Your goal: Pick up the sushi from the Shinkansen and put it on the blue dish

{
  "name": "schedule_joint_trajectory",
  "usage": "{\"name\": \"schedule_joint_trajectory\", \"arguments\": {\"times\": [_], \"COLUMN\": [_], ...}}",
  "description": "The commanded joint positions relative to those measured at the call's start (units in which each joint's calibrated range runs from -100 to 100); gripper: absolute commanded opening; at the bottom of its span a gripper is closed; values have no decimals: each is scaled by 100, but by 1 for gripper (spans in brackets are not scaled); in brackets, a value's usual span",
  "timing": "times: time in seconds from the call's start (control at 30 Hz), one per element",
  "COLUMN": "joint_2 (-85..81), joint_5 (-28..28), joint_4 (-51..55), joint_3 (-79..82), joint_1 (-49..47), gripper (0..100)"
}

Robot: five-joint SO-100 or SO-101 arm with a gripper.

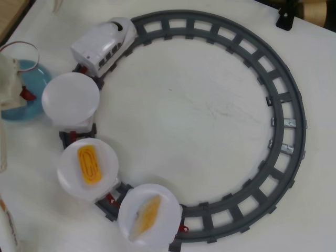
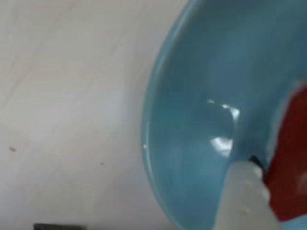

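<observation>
The white Shinkansen (image 1: 105, 44) stands on the track at the upper left of the overhead view, with three plate-topped cars curving down behind it. The light-blue dish (image 1: 35, 80) lies left of the train, partly under my gripper (image 1: 21, 94). The gripper is shut on the small dark-red sushi (image 1: 26, 95) and holds it over the dish. In the wrist view the blue dish (image 2: 192, 120) fills the right side. My white finger (image 2: 244, 201) is at the bottom, with the blurred red sushi (image 2: 290, 153) right beside it.
The grey circular track (image 1: 283, 105) rings the table. The first white plate (image 1: 71, 100) is bare. The second (image 1: 67, 173) carries an orange-yellow ridged piece (image 1: 89, 164). The third (image 1: 165, 220) carries a pale yellow-orange piece (image 1: 147, 212). A black object (image 1: 286, 18) sits at the top right.
</observation>
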Motion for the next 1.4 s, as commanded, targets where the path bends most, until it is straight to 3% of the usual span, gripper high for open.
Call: {"name": "schedule_joint_trajectory", "arguments": {"times": [0.0, 0.33, 0.67, 0.93, 1.37], "joint_2": [-87, -195, -842, -3197, -8017], "joint_5": [46, 9, -6, -38, 4], "joint_4": [-8, 17, 697, 697, 629], "joint_3": [-264, -363, -1103, 1395, 6409], "joint_1": [78, 61, 61, 122, 1020], "gripper": [18, 19, 19, 19, 19]}}
